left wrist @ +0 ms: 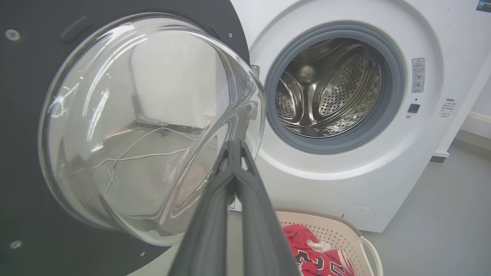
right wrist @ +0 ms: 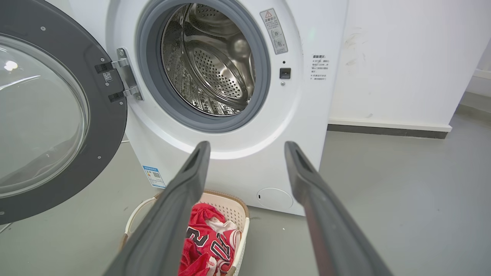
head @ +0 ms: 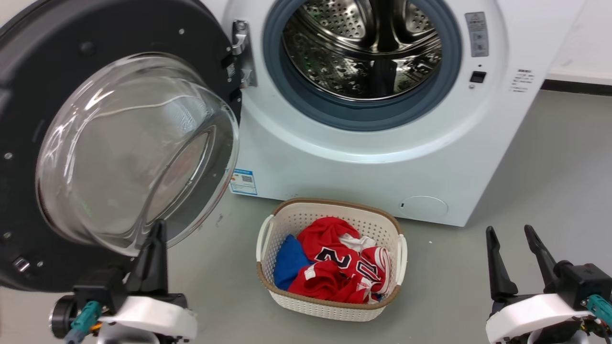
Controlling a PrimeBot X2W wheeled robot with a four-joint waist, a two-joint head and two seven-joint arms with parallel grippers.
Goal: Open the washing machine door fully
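Observation:
The washing machine (head: 344, 162) is a white front-loader with a grey gasket and bare steel drum (head: 361, 45). Its washing machine door (head: 28, 95), black with a bulging glass bowl (head: 134, 153), stands swung out to the left on a metal hinge (head: 241, 52). My left gripper (head: 158, 227) is shut, its tip just in front of the bowl's lower edge; contact is unclear. In the left wrist view the shut left gripper (left wrist: 234, 143) points at the bowl's right rim (left wrist: 257, 96). At the lower right my right gripper (head: 511, 231) is open, holding nothing, with fingers (right wrist: 195, 165) spread toward the machine (right wrist: 238, 153).
A white woven laundry basket (head: 401, 248) with red and blue clothes stands on the grey floor just in front of the machine, between my grippers. A white wall (right wrist: 402, 61) with a dark skirting runs right of the machine.

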